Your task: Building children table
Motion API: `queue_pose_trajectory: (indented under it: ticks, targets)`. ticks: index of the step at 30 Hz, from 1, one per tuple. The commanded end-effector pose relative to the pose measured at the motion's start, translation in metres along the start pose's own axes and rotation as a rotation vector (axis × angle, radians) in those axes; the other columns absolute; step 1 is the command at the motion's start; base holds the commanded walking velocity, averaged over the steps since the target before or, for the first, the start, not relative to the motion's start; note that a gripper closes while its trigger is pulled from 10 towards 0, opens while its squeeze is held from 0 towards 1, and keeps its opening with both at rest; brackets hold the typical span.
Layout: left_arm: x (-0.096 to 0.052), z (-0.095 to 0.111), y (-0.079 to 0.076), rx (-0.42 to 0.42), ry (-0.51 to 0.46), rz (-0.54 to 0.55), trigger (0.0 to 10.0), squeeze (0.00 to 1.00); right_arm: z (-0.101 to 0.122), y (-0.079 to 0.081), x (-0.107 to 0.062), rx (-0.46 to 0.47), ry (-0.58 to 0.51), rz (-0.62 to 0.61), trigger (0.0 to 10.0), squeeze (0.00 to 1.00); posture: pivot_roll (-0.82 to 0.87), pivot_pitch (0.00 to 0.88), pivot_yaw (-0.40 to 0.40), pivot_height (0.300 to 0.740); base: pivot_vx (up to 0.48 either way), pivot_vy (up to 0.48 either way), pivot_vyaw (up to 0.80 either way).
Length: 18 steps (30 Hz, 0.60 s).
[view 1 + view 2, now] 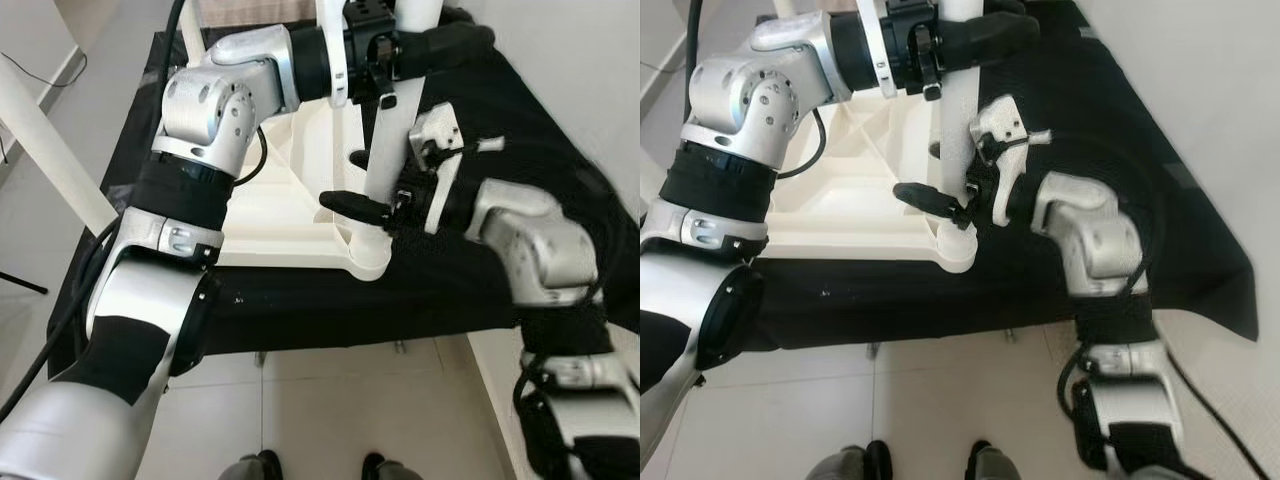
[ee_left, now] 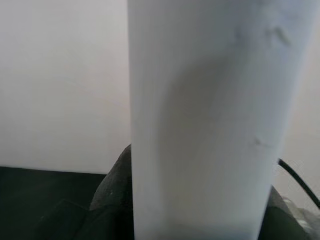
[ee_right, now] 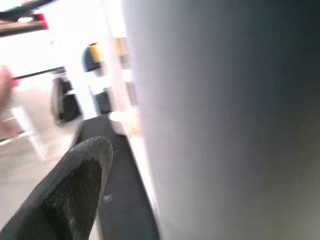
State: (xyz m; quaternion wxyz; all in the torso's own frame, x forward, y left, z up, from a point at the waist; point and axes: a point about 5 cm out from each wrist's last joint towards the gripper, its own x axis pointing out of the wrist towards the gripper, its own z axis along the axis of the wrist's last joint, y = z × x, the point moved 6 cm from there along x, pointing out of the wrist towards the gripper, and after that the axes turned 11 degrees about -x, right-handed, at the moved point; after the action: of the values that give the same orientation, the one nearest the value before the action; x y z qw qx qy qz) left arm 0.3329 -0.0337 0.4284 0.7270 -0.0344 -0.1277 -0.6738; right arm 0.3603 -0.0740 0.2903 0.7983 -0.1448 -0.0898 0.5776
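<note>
You had the left gripper [image 1: 420,48] clamped on the upright white cylindrical plastic leg [image 1: 385,150], steadying it in the corner socket of the upturned white plastic children's tabletop [image 1: 290,215].

1. I'm in a plain indoor room, likely a home: pale floor tiles [image 1: 330,400] lie below the black cloth [image 1: 520,130].
2. White walls [image 1: 1200,90] rise just beside that cloth.

Low surface draped in a black cloth [image 1: 500,130], white plastic tabletop [image 1: 285,215] lying flat on the cloth, seemingly underside up, pale tiled floor [image 1: 330,410] below and around, another white table leg at the left edge
</note>
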Motion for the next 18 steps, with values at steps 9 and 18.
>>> queue_pose_trajectory:
  ticks: [9, 18]
  targets:
    - [0.014, -0.005, -0.014, -0.041, 0.012, -0.084, 0.0, 0.00, 0.005, 0.027, 0.019, 0.009, -0.056, 0.356, 0.0, 0.00, -0.03, 0.217, 0.032, 0.740, 0.000, 0.000, 0.00]
    - [0.016, -0.005, -0.017, -0.039, 0.014, -0.093, 0.0, 0.00, 0.004, 0.031, 0.019, -0.007, -0.074, 0.442, 0.0, 0.00, -0.03, 0.217, 0.034, 0.740, 0.000, 0.000, 0.00]
